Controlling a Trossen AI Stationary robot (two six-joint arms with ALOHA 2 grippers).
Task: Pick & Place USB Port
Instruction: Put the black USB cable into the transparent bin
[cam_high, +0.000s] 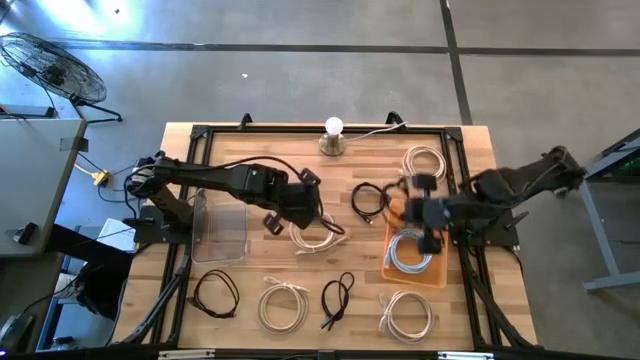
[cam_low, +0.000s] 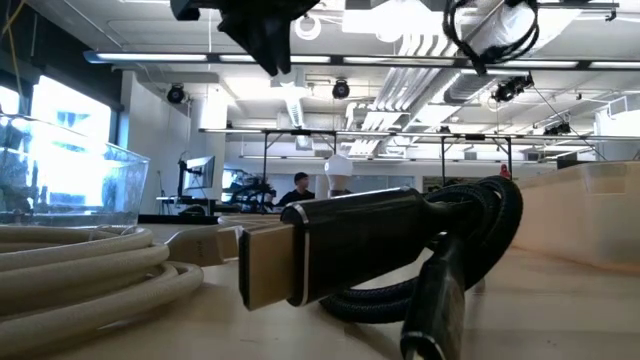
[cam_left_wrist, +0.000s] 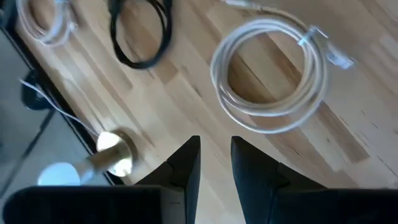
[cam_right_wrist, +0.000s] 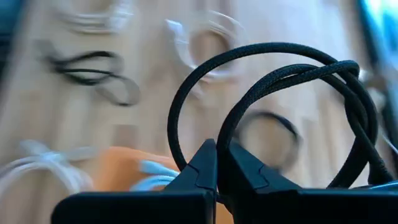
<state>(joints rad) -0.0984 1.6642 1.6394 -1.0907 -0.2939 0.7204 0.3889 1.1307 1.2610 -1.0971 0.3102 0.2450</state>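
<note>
White cable (cam_high: 318, 236) (coiled) below left gripper (cam_high: 311, 196)

**Right wrist: black cable held**

Right end effector (cam_right_wrist: 217, 163) pinched on a black braided cable (cam_right_wrist: 273, 93), loops standing up. Below, blurred: orange tray (cam_right_wrist: 118, 171) holding a light blue cable (cam_right_wrist: 149, 174), more cables on the table (cam_right_wrist: 37, 112).

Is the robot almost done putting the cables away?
Not yet. One light blue cable already lies in the orange tray. The right tool is shut on a coiled black cable above that tray. The left tool hangs open above a white cable. Several cables remain on the table, and the clear bin looks empty.
</note>
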